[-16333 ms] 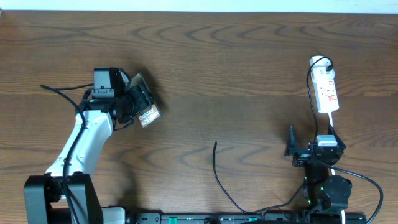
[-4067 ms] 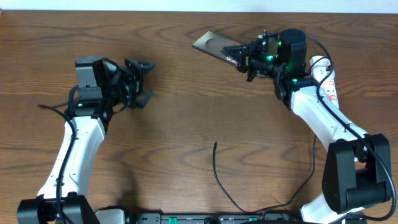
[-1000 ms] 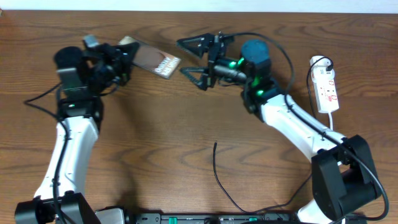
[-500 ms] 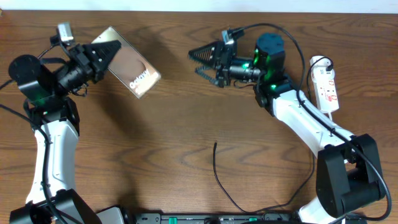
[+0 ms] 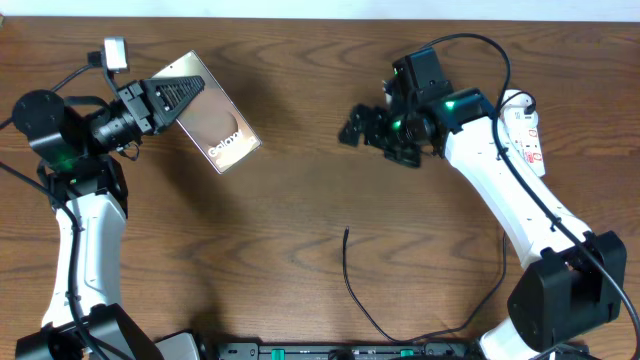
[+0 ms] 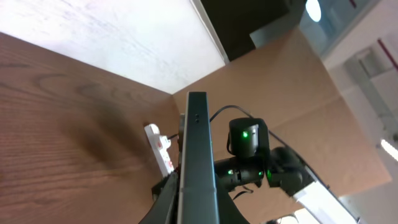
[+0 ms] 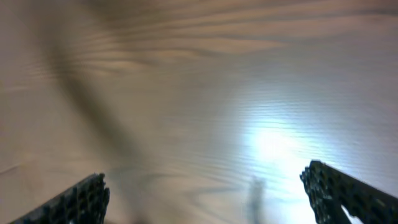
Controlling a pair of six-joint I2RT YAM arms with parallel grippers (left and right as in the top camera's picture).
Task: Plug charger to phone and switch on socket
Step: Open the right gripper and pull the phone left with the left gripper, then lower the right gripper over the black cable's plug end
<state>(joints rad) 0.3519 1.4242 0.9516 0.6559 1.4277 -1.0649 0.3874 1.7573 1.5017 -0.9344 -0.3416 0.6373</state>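
One step complete: phone (image 5: 215, 115) clamped in left gripper (image 5: 165, 95), 10 o'clock; right gripper (image 5: 365, 130) spread; charger (image 5: 350, 280) unplugged, 6 o'clock; socket (image 5: 527, 140) untouched.

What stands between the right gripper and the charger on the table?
Nothing visible. Only bare table lies between the open right gripper and the charger; the phone is far off in the left gripper.

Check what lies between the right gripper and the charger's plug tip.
Nothing lies there. In the overhead view only bare wooden table separates the open right gripper from the charger's plug tip, which lies nearer the robot.
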